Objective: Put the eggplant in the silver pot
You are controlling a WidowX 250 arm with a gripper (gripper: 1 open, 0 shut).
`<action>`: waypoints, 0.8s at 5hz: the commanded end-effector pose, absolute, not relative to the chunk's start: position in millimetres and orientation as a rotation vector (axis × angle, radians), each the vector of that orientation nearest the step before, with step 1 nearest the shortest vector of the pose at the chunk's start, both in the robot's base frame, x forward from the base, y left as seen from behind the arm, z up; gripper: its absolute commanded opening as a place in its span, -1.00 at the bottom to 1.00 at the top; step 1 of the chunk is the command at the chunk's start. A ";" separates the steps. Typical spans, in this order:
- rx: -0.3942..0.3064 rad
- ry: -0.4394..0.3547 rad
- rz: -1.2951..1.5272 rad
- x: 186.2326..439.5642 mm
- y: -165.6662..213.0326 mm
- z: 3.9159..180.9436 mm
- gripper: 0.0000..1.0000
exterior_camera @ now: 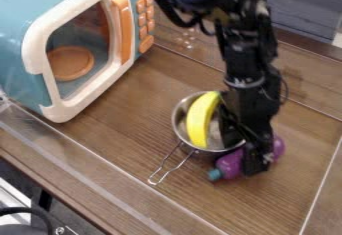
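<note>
The eggplant (230, 166), glossy purple with a green stem cap, lies on the wooden table just right of the silver pot (179, 131). Its middle is hidden behind my gripper. The pot's thin wire handle (167, 167) points toward the front left. A yellow banana-shaped toy (202, 119) stands inside the pot. My gripper (251, 154) has come straight down over the eggplant. It is open, with its black fingers reaching down on either side of the purple body. The frame does not show them pressing on it.
A teal and cream toy microwave (74, 44) with an orange panel stands at the back left. The table's raised front edge (120, 194) runs diagonally below the pot. Bare wood lies to the right of and behind the arm.
</note>
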State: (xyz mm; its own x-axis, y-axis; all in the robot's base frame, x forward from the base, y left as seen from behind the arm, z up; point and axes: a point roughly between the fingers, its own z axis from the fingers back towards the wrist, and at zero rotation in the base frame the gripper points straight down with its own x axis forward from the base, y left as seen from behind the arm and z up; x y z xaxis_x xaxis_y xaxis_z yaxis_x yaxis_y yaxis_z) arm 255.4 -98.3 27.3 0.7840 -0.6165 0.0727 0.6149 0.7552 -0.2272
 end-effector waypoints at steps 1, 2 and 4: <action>-0.257 -0.009 -0.644 255.8 -111.2 27.4 -1.00; -0.267 0.041 -0.657 244.5 -109.7 26.7 -1.00; -0.294 0.150 -0.701 231.5 -104.5 29.0 -1.00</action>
State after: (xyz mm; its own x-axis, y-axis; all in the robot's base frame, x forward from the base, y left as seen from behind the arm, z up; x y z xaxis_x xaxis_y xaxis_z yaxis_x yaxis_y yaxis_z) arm 230.3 -104.1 25.5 0.7586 -0.6498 -0.0484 0.6047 0.7298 -0.3191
